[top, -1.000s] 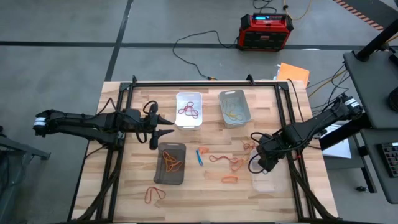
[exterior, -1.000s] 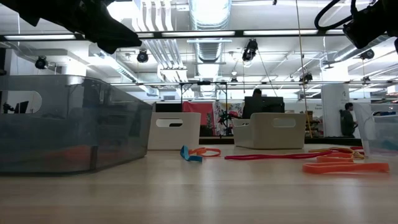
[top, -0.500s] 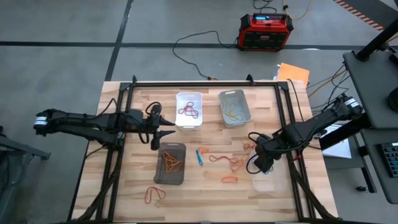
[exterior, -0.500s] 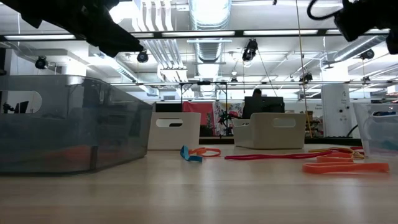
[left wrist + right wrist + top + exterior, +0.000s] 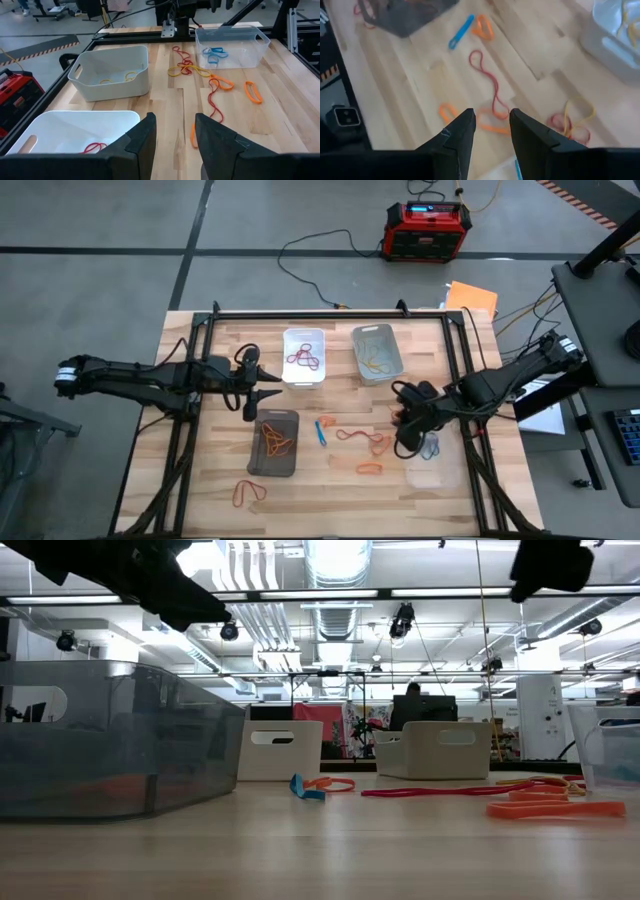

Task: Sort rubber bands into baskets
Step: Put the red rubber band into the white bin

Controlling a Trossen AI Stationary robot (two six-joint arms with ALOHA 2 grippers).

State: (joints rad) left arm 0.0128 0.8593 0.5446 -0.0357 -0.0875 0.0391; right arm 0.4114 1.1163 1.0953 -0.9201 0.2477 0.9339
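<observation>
Loose rubber bands lie flat on the wood: a blue one [image 5: 322,430], an orange one [image 5: 370,468], a long red one [image 5: 490,85] and a red-yellow tangle [image 5: 572,125]. Four baskets stand on the table: white [image 5: 304,356], light grey [image 5: 377,353], dark [image 5: 275,442] with orange bands, and clear [image 5: 440,472] with blue bands [image 5: 214,52]. My right gripper [image 5: 492,135] hangs open and holds nothing, above the bands just left of the clear basket. My left gripper [image 5: 175,140] waits open between the white and dark baskets.
A black frame rail [image 5: 455,370] runs along each side of the table. A red-black box [image 5: 428,230] with cables sits on the floor beyond the far edge. Another red band lies near the front edge, in front of the dark basket.
My right gripper has risen from over the clear basket and swung toward the table's left, tipping and rolling as it went. A blue band now shows in the clear basket where the gripper stood.
</observation>
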